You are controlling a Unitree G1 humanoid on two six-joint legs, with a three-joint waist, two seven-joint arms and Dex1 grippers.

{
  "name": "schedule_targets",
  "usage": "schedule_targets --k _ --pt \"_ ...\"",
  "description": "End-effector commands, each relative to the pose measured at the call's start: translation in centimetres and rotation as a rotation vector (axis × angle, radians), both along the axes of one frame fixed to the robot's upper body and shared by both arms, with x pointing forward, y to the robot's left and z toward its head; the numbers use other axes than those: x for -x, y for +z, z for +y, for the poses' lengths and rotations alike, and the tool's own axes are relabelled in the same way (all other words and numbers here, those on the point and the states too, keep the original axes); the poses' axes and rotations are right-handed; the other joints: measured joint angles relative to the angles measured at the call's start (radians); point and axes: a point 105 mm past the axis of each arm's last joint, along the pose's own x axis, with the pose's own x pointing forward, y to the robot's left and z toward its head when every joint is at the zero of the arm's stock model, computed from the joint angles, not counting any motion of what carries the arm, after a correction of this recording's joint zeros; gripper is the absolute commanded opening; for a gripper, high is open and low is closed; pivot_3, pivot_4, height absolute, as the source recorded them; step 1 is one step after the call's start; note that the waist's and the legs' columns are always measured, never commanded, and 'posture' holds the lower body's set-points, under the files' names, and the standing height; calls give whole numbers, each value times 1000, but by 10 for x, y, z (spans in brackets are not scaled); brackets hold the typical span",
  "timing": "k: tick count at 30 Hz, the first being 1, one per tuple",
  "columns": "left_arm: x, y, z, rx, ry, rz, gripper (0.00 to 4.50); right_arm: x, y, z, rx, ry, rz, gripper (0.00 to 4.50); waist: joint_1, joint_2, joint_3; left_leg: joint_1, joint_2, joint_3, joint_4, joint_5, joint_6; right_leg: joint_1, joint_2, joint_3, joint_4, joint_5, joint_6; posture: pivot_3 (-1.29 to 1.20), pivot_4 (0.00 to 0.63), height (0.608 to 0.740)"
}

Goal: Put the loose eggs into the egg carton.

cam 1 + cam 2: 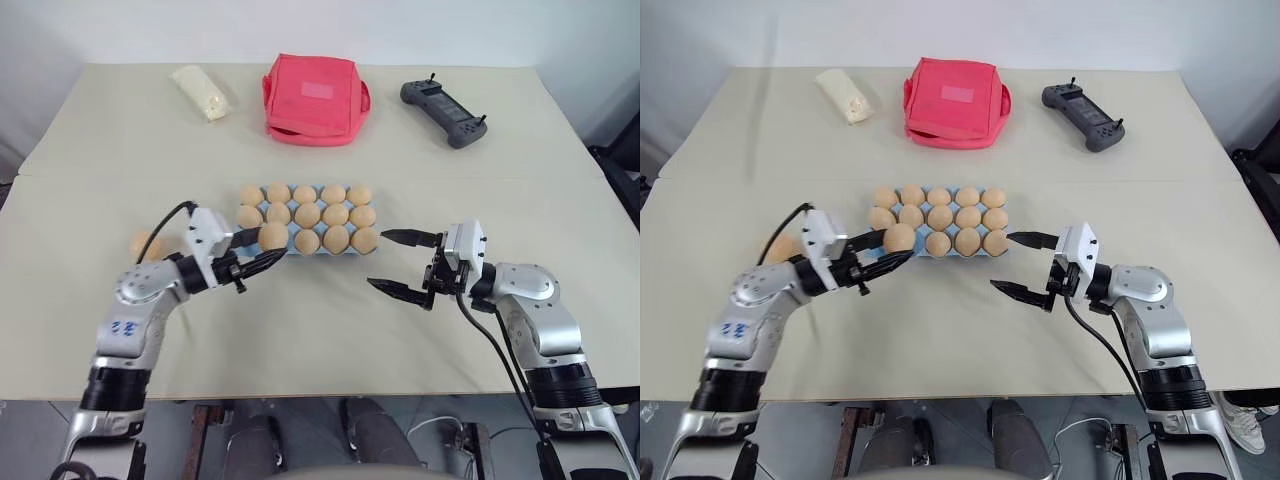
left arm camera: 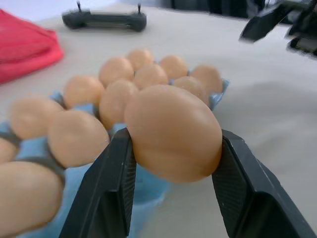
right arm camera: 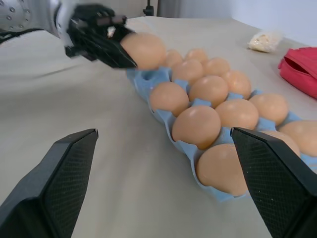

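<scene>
The light-blue egg carton [image 3: 179, 147] lies mid-table with eggs in most of its cups. My left gripper [image 1: 270, 245] is shut on a tan egg [image 2: 173, 131] and holds it just over the carton's near-left corner, where an empty cup [image 3: 148, 78] shows. Another loose egg [image 1: 145, 244] rests on the table to the left, behind my left arm. My right gripper [image 1: 380, 260] stands open near the carton's near-right corner, pointing left, with nothing between its fingers.
A red fabric pouch [image 1: 315, 100] sits at the back centre. To its left lies a white bag [image 1: 200, 92], and to its right a dark handheld controller [image 1: 445, 110]. Bare table stretches between the carton and the front edge.
</scene>
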Motion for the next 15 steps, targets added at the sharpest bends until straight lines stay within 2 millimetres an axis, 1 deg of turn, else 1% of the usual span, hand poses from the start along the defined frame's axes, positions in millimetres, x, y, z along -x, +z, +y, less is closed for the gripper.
schedule_targets --k 1,3,4,5,7,9,10,11,14,15 --pt "-10 3 1 -14 11 -18 1914 7 11 0 -13 3 -44 4500 -1 0 0 0 0 0 0 0 0 0 0 0 0 0 0 0 150 740" --pt "-14 4 -1 -4 7 -11 1914 8 11 0 -16 -2 -46 4500 1 0 0 0 0 0 -1 0 0 -1 0 0 0 0 0 0 150 740" --pt "-15 4 -2 -9 8 -14 2538 8 11 0 -18 -6 -47 4500 3 0 0 0 0 0 -1 0 0 -1 0 0 0 0 0 0 150 740" --pt "-16 5 -2 -12 13 -24 2721 9 11 0 -21 -11 -47 4500 4 0 0 0 0 0 -1 0 0 -1 -1 0 0 0 0 0 150 740" --pt "-15 6 -4 -14 -5 -31 3334 10 10 -1 -23 -17 -46 4500 4 0 0 0 0 0 -1 0 0 -1 -1 0 0 0 0 0 150 740" --pt "-7 11 -6 0 -42 -48 3960 10 10 -1 -24 -20 -44 4500 3 0 0 0 0 0 -1 0 0 -1 -1 0 0 0 0 0 150 740" --pt "-2 14 -5 7 -54 -56 4270 10 9 -2 -24 -21 -43 4500 2 0 0 0 0 0 0 0 0 -1 -1 0 0 0 0 0 150 740" --pt "3 15 -1 9 -59 -65 4487 11 9 -2 -24 -21 -42 4500 1 0 0 0 0 0 0 0 0 -1 -1 0 0 0 0 0 150 740" --pt "15 19 15 3 -39 -84 4487 12 8 -3 -24 -18 -39 4500 1 0 0 0 2 0 0 0 -1 -1 -1 1 1 0 0 0 150 740" --pt "19 20 26 0 -6 -91 4487 12 8 -3 -25 -13 -37 4500 0 0 0 0 2 0 0 0 -1 -1 -1 1 1 0 0 0 150 740"
